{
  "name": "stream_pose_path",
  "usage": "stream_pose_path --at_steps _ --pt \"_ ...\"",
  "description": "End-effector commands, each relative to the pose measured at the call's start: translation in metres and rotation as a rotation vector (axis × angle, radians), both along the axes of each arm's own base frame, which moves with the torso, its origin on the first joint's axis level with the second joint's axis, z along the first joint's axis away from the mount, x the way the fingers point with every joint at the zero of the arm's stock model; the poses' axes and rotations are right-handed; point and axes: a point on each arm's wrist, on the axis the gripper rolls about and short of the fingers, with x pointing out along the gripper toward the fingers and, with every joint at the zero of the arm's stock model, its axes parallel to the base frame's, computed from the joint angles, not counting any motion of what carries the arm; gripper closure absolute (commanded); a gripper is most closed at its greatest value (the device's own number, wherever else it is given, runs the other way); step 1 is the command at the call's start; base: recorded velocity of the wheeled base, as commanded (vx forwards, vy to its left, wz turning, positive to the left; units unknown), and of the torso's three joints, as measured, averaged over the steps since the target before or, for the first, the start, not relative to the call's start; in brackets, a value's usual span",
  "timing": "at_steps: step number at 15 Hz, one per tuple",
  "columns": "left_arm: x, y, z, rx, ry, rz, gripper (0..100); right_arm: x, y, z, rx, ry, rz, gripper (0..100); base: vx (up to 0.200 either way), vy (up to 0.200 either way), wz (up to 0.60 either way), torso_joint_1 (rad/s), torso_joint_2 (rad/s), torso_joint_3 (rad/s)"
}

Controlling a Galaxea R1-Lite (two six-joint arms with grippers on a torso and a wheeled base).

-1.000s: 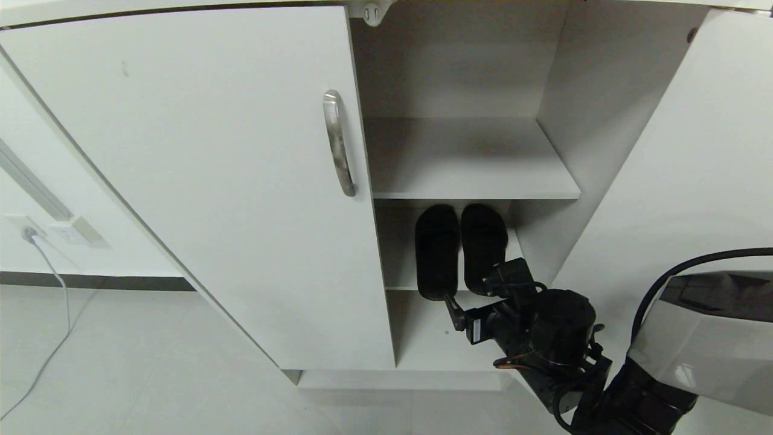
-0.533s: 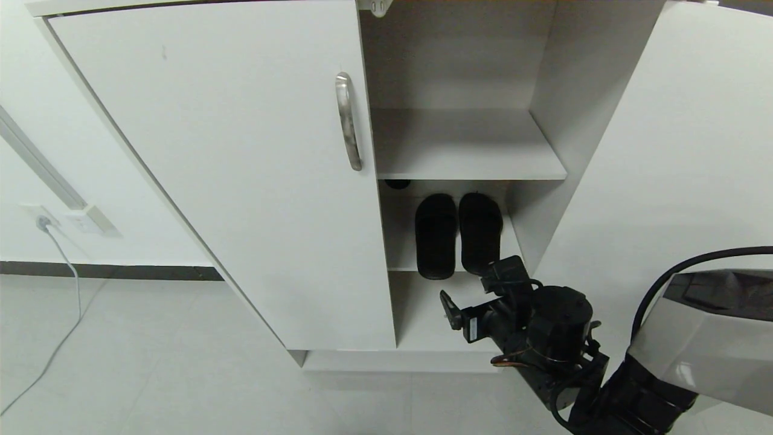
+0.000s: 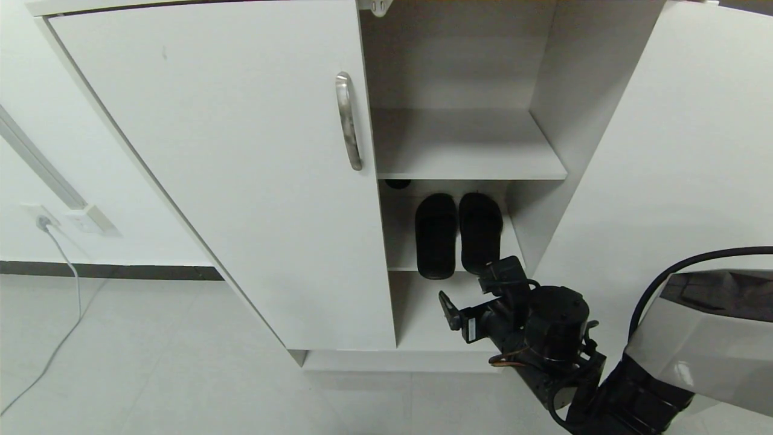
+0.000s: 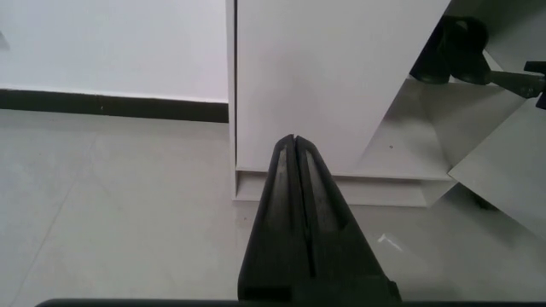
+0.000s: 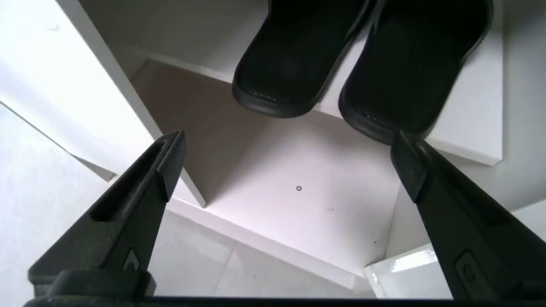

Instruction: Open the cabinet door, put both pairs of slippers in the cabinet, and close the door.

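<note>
Slippers (image 3: 436, 235) lie side by side inside cabinet (image 3: 558, 90).

In your head view, the heel of the slipper (image 3: 481, 226) nearer the open door (image 3: 682, 151) sits partly behind the right gripper (image 3: 471, 289). A dark object (image 3: 397, 183) under the upper shelf (image 3: 465, 145) is mostly hidden (kind indeterminable). The door runs past the picture's right edge.
</note>
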Motion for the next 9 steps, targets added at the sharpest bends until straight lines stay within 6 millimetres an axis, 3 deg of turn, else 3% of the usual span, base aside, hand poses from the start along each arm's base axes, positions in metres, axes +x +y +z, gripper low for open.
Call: stream_pose_path --at_steps 1,4,9 --pt "0.0001 0.0000 0.0001 0.000 0.000 0.000 100 0.0003 0.0010 -0.0037 -0.006 0.007 0.002 0 0.000 0.000 0.00 0.000 0.00 0.000" --pt "0.0001 0.0000 0.0000 0.001 0.001 0.000 100 0.0007 0.0012 -0.0045 -0.008 0.008 -0.001 0 0.000 0.000 0.00 0.000 0.00 0.000" --pt "0.0001 0.0000 0.0001 0.001 0.000 0.000 100 0.0006 0.0004 -0.0050 -0.009 0.009 -0.004 0 0.000 0.000 0.00 0.003 0.00 0.166"
